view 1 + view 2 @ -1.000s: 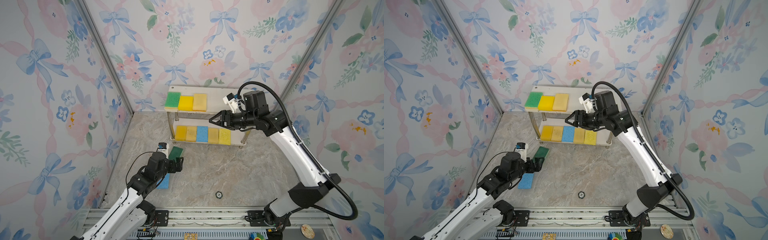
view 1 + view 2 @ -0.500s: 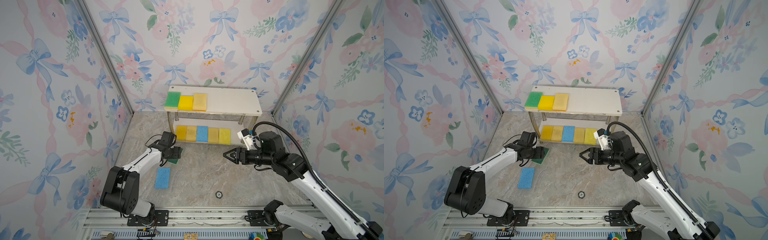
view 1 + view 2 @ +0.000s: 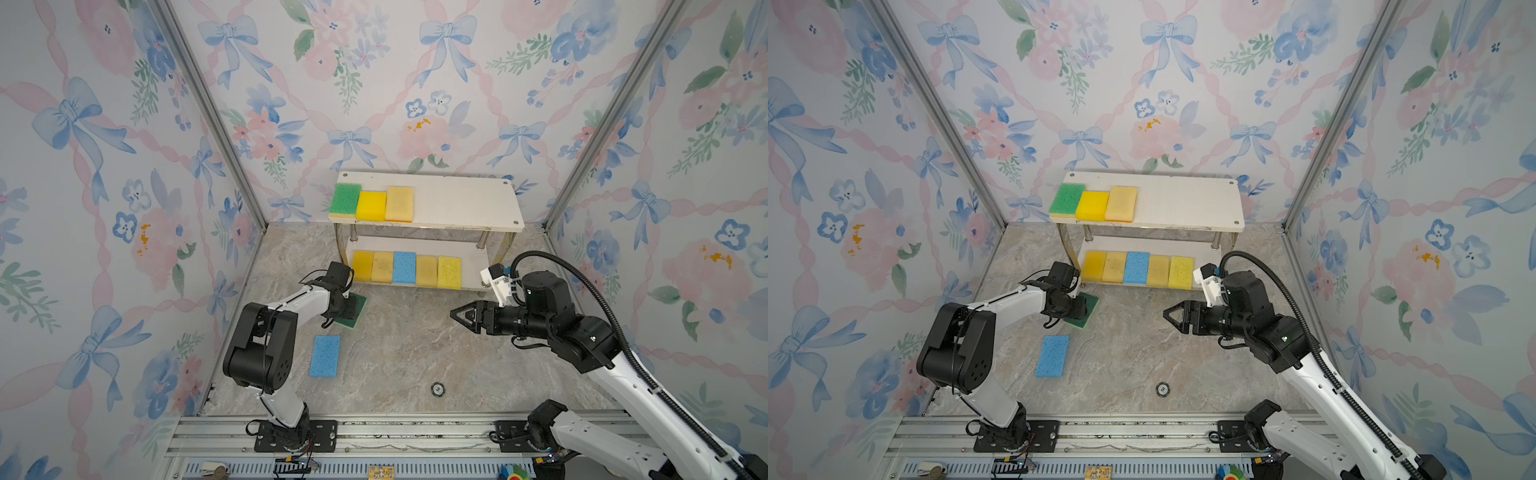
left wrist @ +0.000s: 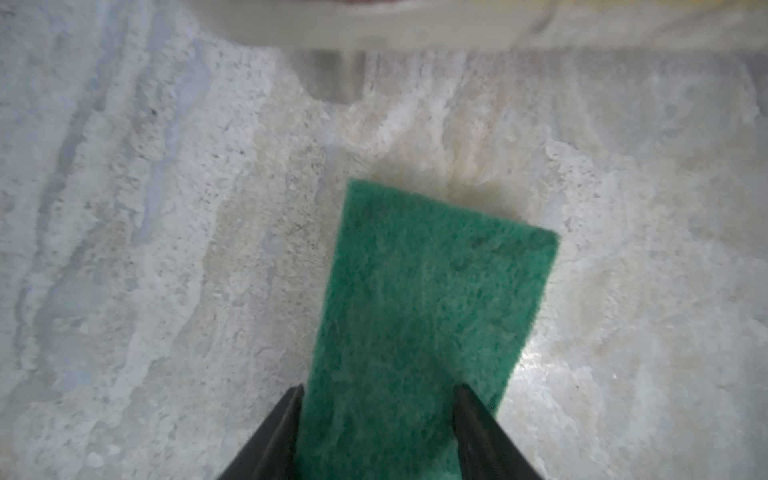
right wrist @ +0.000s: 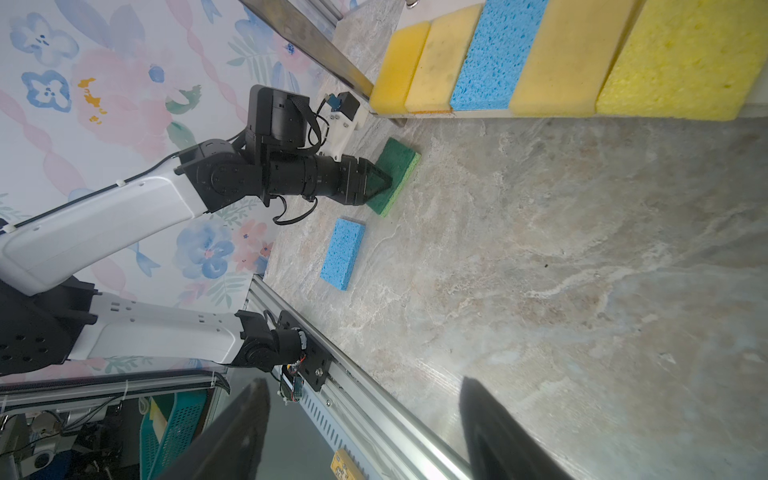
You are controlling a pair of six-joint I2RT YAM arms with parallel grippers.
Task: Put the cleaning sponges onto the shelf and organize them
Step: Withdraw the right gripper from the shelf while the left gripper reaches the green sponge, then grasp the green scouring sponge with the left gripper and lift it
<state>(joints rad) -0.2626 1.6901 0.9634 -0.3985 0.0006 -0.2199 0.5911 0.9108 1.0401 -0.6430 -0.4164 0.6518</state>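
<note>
Where the shelf (image 3: 1187, 203) stands: back of counter (image 3: 415, 353), by the wall.
Upper board (image 3: 465, 203): green sponge (image 3: 345, 199), yellow sponge (image 3: 371, 205) and tan sponge (image 3: 399, 203), side by side at the left end in both top views.
Lower board (image 3: 471, 270): row of five sponges (image 3: 404, 268), yellow, tan, blue, tan, yellow.
Loose on counter: blue sponge (image 3: 325, 356); dark green sponge (image 4: 424, 299), near the shelf's left front leg.
Left gripper (image 4: 378, 390): jaws astride the dark green sponge's end; whether they grasp it cannot be told.
Right gripper (image 5: 361, 415): released, empty.

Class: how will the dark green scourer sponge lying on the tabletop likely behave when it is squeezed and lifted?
Probably soft: the green scourer sponge shows a fuzzy fibre face on a foam layer, so it may squash in the left gripper. Being foam, it is likely light for its size. It lies flat and is rectangular, so it should not roll.
</note>
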